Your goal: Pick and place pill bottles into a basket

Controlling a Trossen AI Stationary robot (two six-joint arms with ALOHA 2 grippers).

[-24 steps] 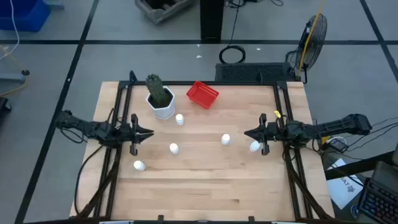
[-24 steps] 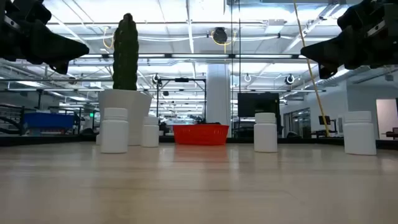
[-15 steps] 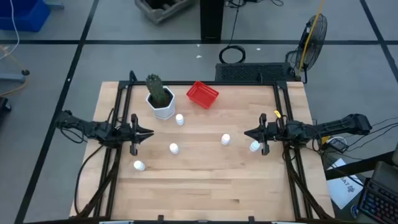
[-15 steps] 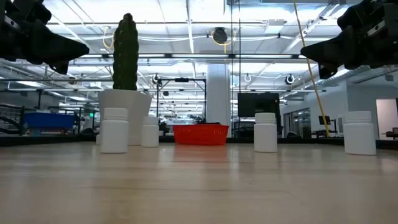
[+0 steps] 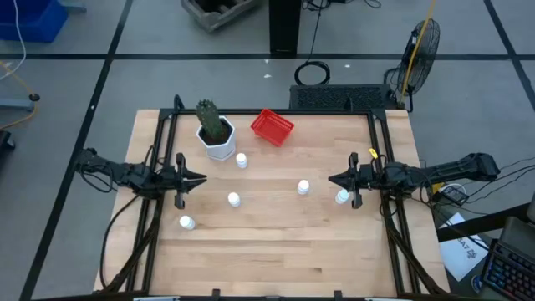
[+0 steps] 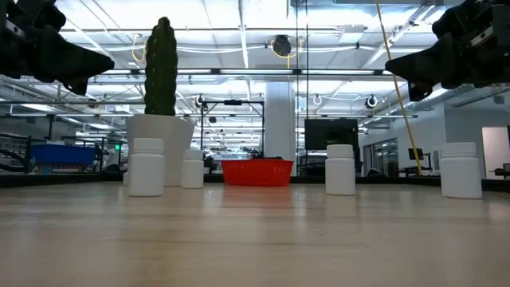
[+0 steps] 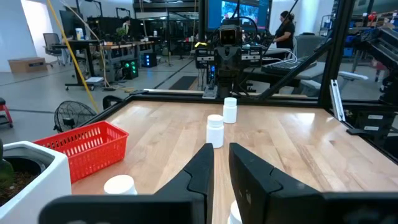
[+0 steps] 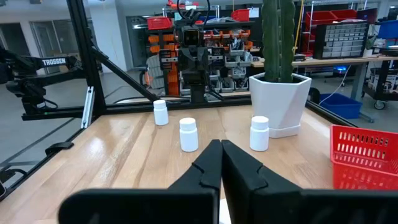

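5 pill bottles [image 5: 234,199] loose, basket [image 5: 272,127] empty

1 pill bottle [image 8: 224,214] behind right fingers

cactus pot [image 5: 221,146] beside basket [image 5: 272,127]

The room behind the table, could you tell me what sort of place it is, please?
Probably a robotics lab or workshop: a person sits at screens, red parts bins fill shelving, and a floor fan stands on the grey floor.
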